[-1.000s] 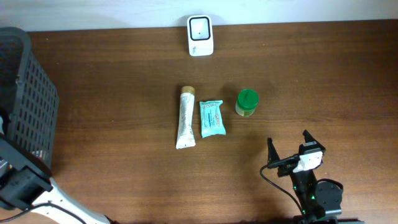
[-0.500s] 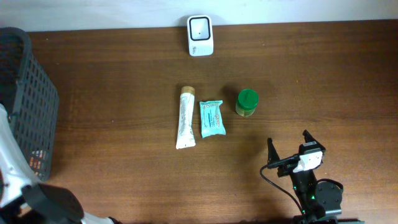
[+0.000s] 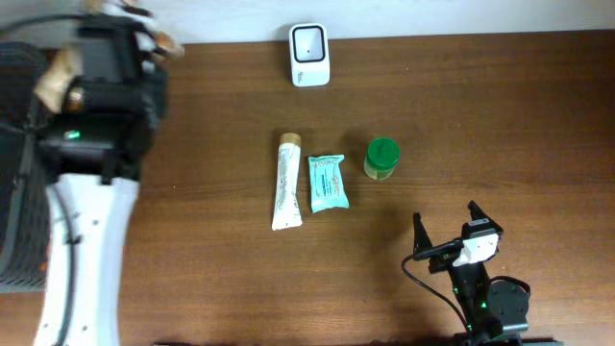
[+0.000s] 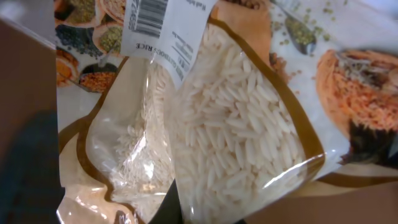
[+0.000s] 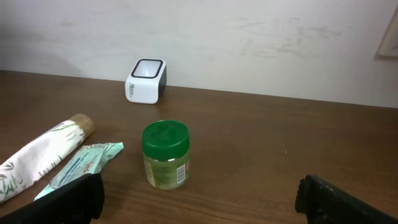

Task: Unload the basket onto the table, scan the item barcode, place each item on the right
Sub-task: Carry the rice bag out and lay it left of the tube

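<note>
A clear bag of white rice (image 4: 236, 124) with printed food pictures fills the left wrist view. Its white barcode label (image 4: 151, 17) shows at the top edge. My left gripper (image 4: 180, 214) is shut on the bag's lower edge, one dark finger showing through the plastic. From overhead, that left gripper (image 3: 135, 29) is blurred at the far left of the table, with tan bits of the bag (image 3: 60, 75) beside it. The white scanner (image 3: 308, 55) stands at the back edge, also seen as the scanner (image 5: 147, 81). My right gripper (image 3: 447, 235) rests open near the front right, holding nothing.
A black mesh basket (image 3: 19, 192) stands at the left edge. Mid-table lie a toothpaste tube (image 3: 286, 181), a teal packet (image 3: 327, 182) and a green-lidded jar (image 3: 381, 159). The jar (image 5: 165, 154) stands just ahead of my right gripper (image 5: 205, 205).
My left arm has swung from the front left corner by the basket up to the back left of the table, carrying the rice bag. The right arm has not moved.
</note>
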Motion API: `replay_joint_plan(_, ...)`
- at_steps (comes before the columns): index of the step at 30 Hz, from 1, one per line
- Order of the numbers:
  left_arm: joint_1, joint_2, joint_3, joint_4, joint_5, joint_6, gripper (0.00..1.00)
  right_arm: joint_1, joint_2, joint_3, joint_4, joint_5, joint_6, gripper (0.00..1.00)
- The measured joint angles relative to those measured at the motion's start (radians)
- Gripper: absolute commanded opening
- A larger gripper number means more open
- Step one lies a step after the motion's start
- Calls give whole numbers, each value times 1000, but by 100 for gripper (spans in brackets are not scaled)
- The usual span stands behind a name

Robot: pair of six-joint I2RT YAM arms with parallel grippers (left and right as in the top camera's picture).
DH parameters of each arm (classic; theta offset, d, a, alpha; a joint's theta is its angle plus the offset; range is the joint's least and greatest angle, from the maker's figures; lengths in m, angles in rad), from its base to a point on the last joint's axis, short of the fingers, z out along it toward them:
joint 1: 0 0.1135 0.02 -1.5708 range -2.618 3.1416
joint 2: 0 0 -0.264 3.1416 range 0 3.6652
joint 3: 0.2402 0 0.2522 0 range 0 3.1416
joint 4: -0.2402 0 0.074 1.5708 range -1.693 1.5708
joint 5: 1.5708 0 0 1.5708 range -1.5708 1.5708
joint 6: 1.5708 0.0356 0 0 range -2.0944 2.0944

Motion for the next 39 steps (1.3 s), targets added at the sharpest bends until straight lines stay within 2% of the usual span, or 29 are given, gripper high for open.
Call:
replay_joint_plan(6, -194, 120, -68, -143, 39, -149, 0, 0, 0, 0, 0, 0, 0, 98)
replay_joint_plan(7, -204, 141, -82, -148, 49, -170, 0, 0, 0, 0, 0, 0, 0, 98)
replay_joint_plan(11, -219, 239, -158, -148, 77, -375, 0, 0, 0, 0, 0, 0, 0, 98)
replay_joint_plan(17, -219, 365, -217, -136, 133, -766, 0, 0, 0, 0, 0, 0, 0, 98)
replay_joint_plan(23, -230, 478, -217, -99, 174, -880, 0, 0, 0, 0, 0, 0, 0, 98)
replay_joint_plan(25, -233, 515, -217, -95, 184, -895, 23, 0, 0, 0, 0, 0, 0, 98)
replay_joint_plan(26, -233, 530, -217, -94, 192, -904, 40, 0, 0, 0, 0, 0, 0, 98)
replay_joint_plan(27, -233, 540, -217, -94, 201, -901, 65, 0, 0, 0, 0, 0, 0, 98)
replay_joint_plan(29, -233, 545, -217, -93, 218, -909, 99, 0, 0, 0, 0, 0, 0, 98)
replay_joint_plan(34, -235, 545, -200, -97, 229, -915, 99, 0, 0, 0, 0, 0, 0, 98)
replay_joint_plan(39, -235, 521, -94, -100, 231, -819, 99, 0, 0, 0, 0, 0, 0, 98)
